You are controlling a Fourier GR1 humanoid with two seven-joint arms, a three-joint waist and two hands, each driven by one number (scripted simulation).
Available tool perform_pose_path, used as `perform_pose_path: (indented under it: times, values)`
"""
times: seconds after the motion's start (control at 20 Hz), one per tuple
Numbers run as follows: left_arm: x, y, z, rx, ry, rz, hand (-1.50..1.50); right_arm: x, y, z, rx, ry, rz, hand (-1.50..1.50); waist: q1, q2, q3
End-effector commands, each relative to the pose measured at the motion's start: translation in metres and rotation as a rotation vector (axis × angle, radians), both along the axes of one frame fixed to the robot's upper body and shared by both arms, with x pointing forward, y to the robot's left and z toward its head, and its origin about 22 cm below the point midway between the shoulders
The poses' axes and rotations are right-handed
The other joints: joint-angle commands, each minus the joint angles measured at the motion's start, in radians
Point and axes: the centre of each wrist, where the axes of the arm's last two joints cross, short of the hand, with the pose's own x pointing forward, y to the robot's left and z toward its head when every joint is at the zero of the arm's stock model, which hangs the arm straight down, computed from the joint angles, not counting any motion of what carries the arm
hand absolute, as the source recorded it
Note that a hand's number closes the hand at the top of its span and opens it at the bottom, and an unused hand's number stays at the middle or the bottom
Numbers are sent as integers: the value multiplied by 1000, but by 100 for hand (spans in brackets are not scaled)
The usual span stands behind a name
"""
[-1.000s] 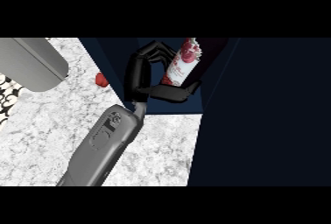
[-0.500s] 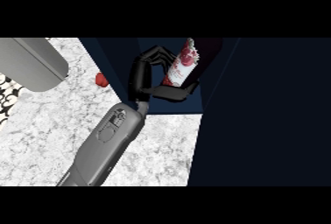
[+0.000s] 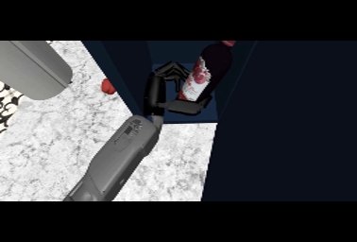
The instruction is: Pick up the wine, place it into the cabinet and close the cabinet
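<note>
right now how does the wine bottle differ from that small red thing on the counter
The wine bottle is tall and dark with a red-patterned label; the small red thing is low and plain red. The bottle is tilted inside the dark cabinet, the hand curled round it; the red thing lies untouched on the marble counter, partly hidden by the cabinet's side. Both show red.

I have only the one head view, looking steeply down from close above at the white speckled marble counter top (image 3: 49, 142) and, to its right, into the open dark navy cabinet (image 3: 279, 118).
</note>
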Motion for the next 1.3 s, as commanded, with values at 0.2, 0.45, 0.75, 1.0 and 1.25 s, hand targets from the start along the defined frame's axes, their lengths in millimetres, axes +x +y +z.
perform_pose_path:
  times: [0.2,0.45,0.75,1.0,1.25]
  values:
    - [3,-1,-30,114,-4,53,150,-19,-7,-1,22,4,62,-150,-21,4,0]
    - [3,24,-57,112,17,56,150,-20,-11,1,-14,-15,47,-150,0,1,0]
    - [15,30,-55,37,7,86,150,-19,-8,-3,-17,8,74,-150,-8,4,0]
    - [24,35,-51,-53,27,121,150,-11,-2,11,21,-7,73,-150,-15,5,-1]
    - [34,34,-45,-16,43,127,150,-13,-3,4,12,-11,90,-150,-25,8,0]
